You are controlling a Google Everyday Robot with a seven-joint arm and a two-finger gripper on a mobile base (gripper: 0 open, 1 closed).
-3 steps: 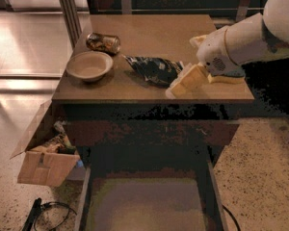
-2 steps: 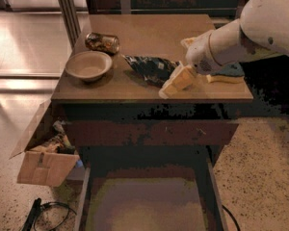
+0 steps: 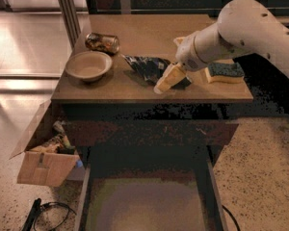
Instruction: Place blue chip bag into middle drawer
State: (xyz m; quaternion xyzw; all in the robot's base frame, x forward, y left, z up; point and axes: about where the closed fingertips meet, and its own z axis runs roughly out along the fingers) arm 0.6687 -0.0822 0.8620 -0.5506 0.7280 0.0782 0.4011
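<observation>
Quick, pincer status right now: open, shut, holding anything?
Pincer: open, holding nothing; it is at the right end of the blue chip bag.

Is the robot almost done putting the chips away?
Not yet. The drawer is already open. The end effector is down at the chip bag, which lies on the table. Lifting it and dropping it into the drawer are left.

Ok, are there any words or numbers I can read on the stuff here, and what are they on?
No text here can be read.
White markings on the blue chip bag: too blurred to read.
Label on the crushed can: too blurred to read.
The gripper, at the bag's right end on the table top: no writing shows.
</observation>
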